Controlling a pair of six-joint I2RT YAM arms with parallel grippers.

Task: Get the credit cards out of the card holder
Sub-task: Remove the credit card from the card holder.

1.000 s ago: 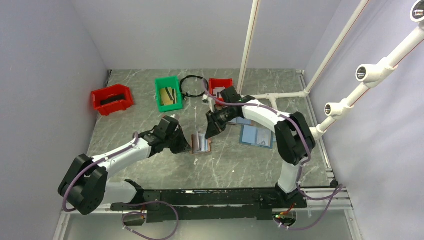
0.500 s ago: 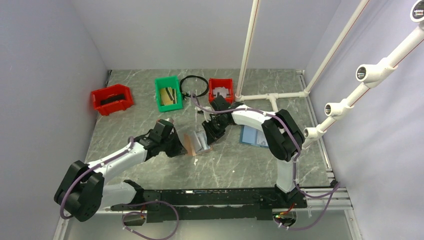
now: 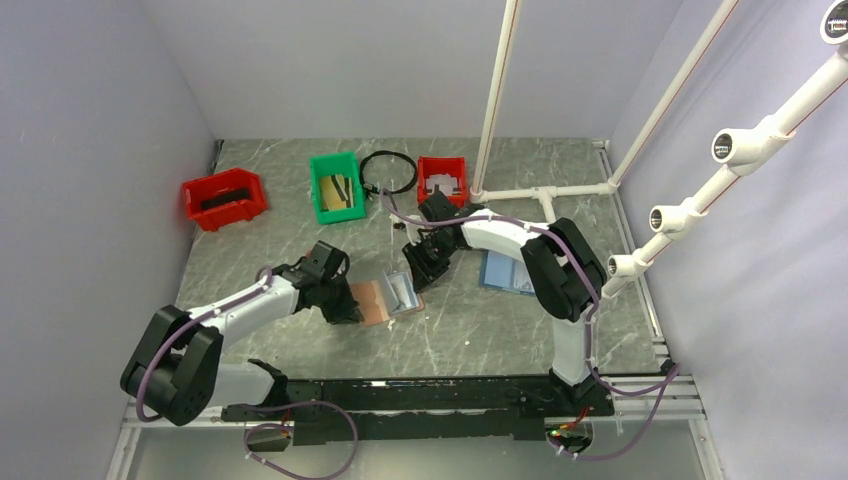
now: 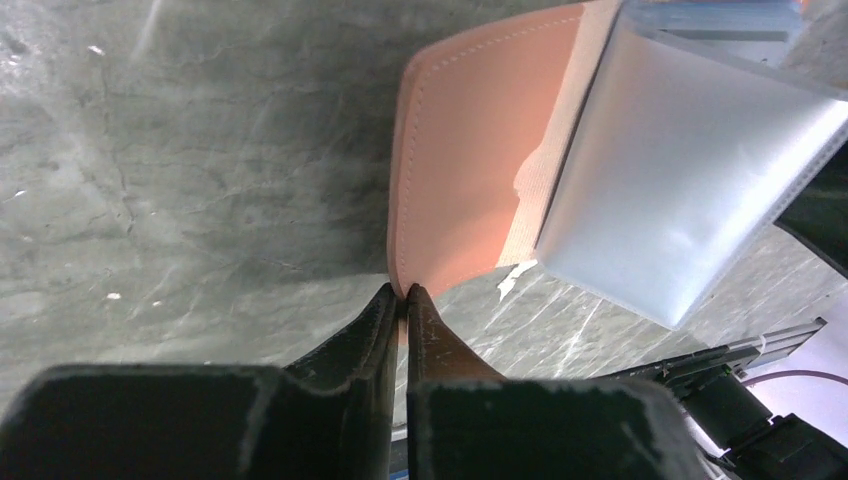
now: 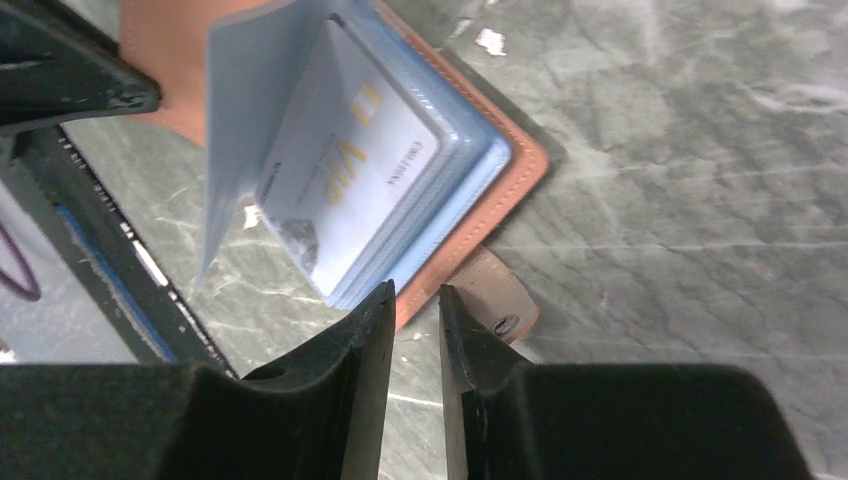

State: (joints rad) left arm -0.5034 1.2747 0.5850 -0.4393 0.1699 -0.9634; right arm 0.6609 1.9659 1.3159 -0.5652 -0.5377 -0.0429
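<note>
Mid-table the open card holder [image 3: 388, 297] has its brown cover edge pinched by the left gripper [image 4: 403, 292], while the right gripper [image 5: 415, 300], jaws narrowly apart and empty, hovers just off the near end of the credit card [image 5: 350, 170].

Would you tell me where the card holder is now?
In the top view the card holder sits open on the table between both tools: the left tool pinches its brown cover, the right tool hovers at the opposite edge.

High overhead view looking down, wrist views close and low, all sharing the card holder [image 3: 375, 300]
</note>
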